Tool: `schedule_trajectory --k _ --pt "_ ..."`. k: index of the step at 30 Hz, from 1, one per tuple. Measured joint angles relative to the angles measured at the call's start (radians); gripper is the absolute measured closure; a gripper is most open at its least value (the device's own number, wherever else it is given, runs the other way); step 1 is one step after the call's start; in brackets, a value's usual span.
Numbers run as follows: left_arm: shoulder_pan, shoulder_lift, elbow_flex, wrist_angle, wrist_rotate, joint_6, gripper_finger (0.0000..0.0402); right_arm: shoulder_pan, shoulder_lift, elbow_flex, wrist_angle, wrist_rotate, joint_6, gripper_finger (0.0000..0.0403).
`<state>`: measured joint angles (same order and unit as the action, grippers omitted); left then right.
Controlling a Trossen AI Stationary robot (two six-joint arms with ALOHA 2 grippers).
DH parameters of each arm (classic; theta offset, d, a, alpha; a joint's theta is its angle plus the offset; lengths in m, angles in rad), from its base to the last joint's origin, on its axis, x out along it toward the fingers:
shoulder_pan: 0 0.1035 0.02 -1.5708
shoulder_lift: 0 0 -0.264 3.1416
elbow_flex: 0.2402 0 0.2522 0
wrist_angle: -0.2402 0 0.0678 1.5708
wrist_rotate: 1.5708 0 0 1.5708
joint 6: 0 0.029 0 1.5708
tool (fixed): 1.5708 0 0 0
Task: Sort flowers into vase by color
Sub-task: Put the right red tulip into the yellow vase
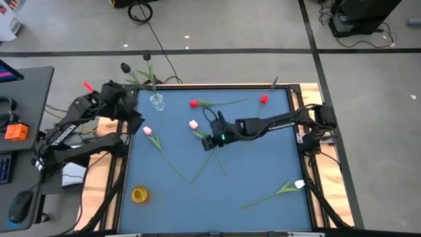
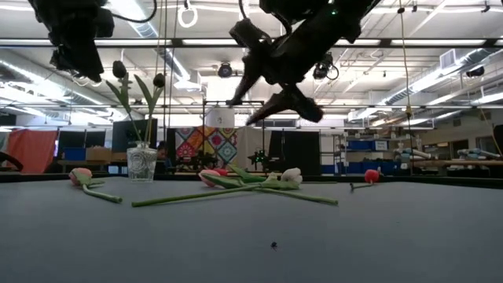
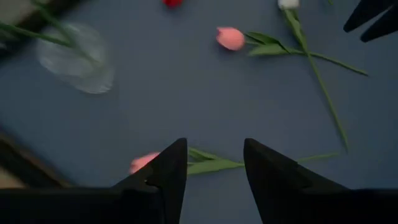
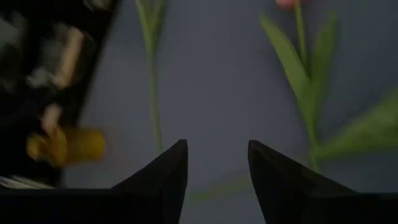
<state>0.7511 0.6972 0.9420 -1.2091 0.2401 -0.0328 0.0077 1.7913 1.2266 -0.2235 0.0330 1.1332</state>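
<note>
Tulips lie on the blue mat (image 1: 263,158): a pink one (image 1: 147,131) at the left, another pink one (image 1: 193,124) and a red one (image 1: 194,103) near the middle, a red one (image 1: 264,99) at the far right, and a white one (image 1: 299,185) at the near right. A glass vase (image 1: 156,101) at the far left holds dark tulips (image 2: 119,69). My left gripper (image 1: 135,118) hangs open above the left pink tulip (image 3: 144,163). My right gripper (image 1: 209,141) stands open above the middle stems (image 4: 152,93), slanting down. Neither touches anything.
A small yellow vase (image 1: 139,194) stands at the near left of the mat. Long green stems cross near the mat's middle (image 1: 210,164). The wooden table frame (image 1: 299,92) rims the mat. A desk with a mouse and gear (image 1: 20,131) lies off to the left.
</note>
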Motion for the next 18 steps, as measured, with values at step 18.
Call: schedule_trajectory --k 18 --pt "-0.39 0.032 -0.365 0.671 -0.023 -0.544 0.0269 0.232 -0.107 0.0 -0.551 -0.035 -0.168 0.0297"
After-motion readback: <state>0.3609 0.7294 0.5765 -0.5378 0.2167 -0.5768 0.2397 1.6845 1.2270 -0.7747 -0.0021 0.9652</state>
